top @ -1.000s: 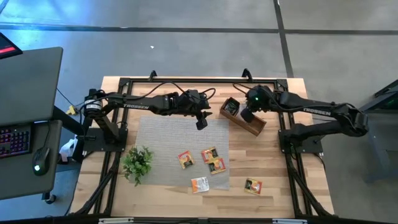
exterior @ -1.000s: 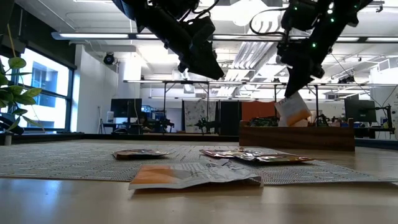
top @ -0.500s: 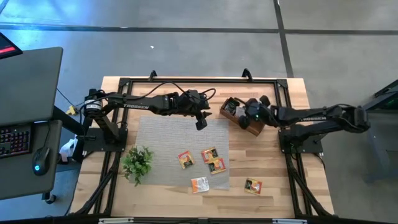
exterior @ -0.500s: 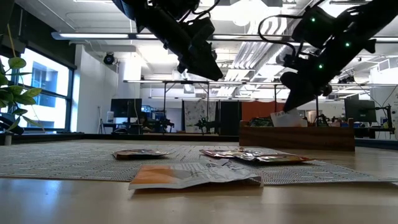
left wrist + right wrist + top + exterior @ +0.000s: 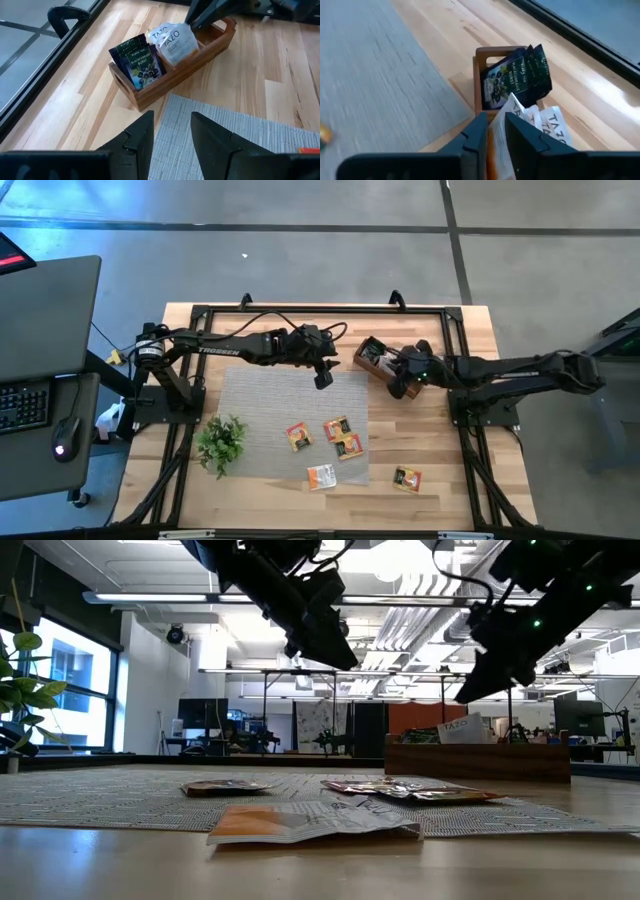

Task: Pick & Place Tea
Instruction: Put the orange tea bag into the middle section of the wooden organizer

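Observation:
One orange-and-white tea sachet and three red-and-yellow ones lie flat on the grey mat (image 5: pixel 260 410); one more (image 5: pixel 406 478) lies on the bare wood near the front. A wooden box (image 5: pixel 375 374) at the mat's far right corner holds black sachets (image 5: pixel 137 62) and white-and-orange ones (image 5: pixel 175 42) standing on edge. My right gripper (image 5: pixel 400 386) hovers just above the box, its fingers narrowly open over a white sachet (image 5: pixel 465 728), which stands in the box apart from them. My left gripper (image 5: pixel 323 377) hangs open and empty above the mat's far edge, left of the box.
A green plant sprig (image 5: pixel 221 442) sits at the mat's near left corner. Black frame rails (image 5: pixel 320 308) run along the table's edges. Bare wood lies right of the mat and in front of the box.
My right gripper lowered a white-and-orange sachet into the wooden box and let it go. The sachet, lifted clear of the box a second ago, now stands in it on its edge. My left arm kept still.

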Controlling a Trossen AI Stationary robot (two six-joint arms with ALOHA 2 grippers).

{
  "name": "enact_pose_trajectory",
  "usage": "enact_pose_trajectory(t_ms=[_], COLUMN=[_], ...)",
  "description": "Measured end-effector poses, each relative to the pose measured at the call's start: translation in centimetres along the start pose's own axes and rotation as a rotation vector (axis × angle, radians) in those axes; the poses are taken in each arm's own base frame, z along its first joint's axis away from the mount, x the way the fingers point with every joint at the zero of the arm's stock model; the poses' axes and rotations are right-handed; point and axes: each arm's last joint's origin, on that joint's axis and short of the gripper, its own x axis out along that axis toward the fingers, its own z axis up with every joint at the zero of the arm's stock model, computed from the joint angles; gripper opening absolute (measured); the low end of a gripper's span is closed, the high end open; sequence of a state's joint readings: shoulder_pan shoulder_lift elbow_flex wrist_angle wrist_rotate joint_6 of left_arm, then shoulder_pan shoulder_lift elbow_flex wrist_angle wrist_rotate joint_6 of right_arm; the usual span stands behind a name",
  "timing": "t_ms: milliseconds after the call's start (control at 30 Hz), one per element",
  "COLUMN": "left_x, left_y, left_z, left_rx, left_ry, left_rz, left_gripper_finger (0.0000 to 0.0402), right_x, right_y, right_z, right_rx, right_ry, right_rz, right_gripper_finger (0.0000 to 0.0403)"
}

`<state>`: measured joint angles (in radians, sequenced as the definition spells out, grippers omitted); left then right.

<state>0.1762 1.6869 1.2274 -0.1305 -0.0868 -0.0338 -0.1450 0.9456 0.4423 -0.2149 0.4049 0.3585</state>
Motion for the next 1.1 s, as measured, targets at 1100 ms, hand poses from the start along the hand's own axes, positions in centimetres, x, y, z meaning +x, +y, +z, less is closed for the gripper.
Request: enact_pose_trajectory(t_ms=[1100], left_x=[-2.6], left_y=[-11.4], left_z=[-2.1], left_rx=[0.053], left_ry=[0.142], left_rz=[-0.55], left_gripper_finger=[0.0129], right_x=[1.6], right_y=[9.5], right_z=[-0.3], right_rx=[-0.192], right_ry=[-0.153], right_rz=[0.858], right_gripper_finger=[0.009])
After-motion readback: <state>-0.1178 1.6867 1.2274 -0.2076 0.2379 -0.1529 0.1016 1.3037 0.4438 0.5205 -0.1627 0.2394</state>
